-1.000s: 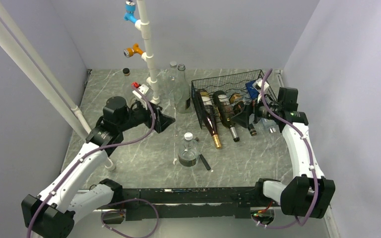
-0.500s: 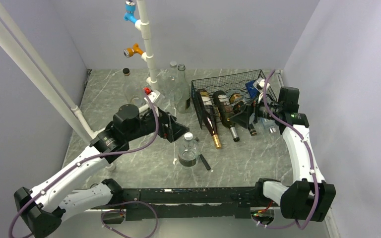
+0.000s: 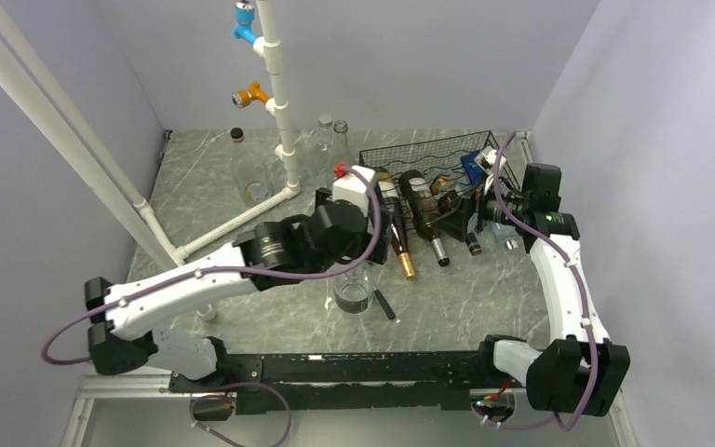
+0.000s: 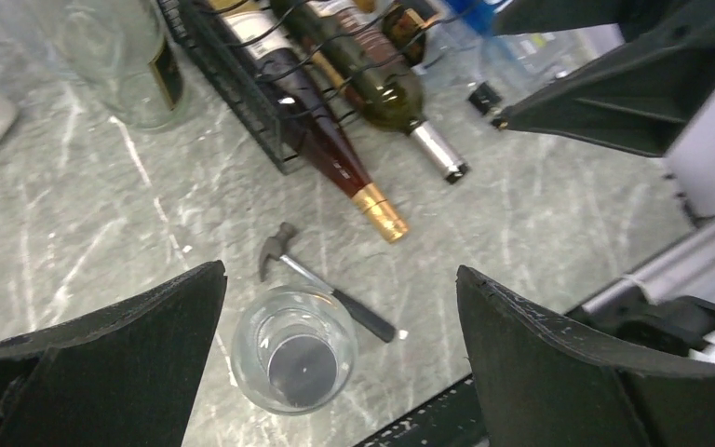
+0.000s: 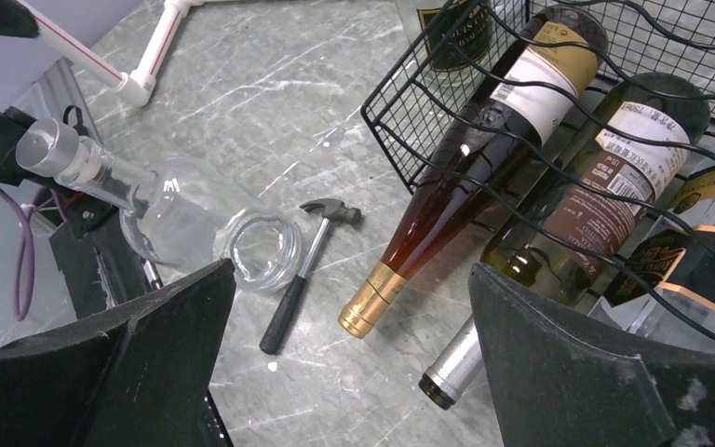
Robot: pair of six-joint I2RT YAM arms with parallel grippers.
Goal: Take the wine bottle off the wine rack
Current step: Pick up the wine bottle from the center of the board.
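Left wrist: left pincer (image 4: 340, 272) spread; right pincer (image 5: 351, 268) spread; wine bottle (image 4: 349, 177) neck overhangs wine rack (image 4: 238, 93) edge

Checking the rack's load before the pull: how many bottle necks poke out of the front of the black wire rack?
3: a gold-foiled neck leftmost, a silver-capped neck beside it, then a dark-capped neck further right. The white right arm may hide more.

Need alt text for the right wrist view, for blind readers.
Open right gripper faces a gold-capped bottle and a silver-capped bottle lying in the rack, necks poking out. A hammer and clear bottle sit left of them.
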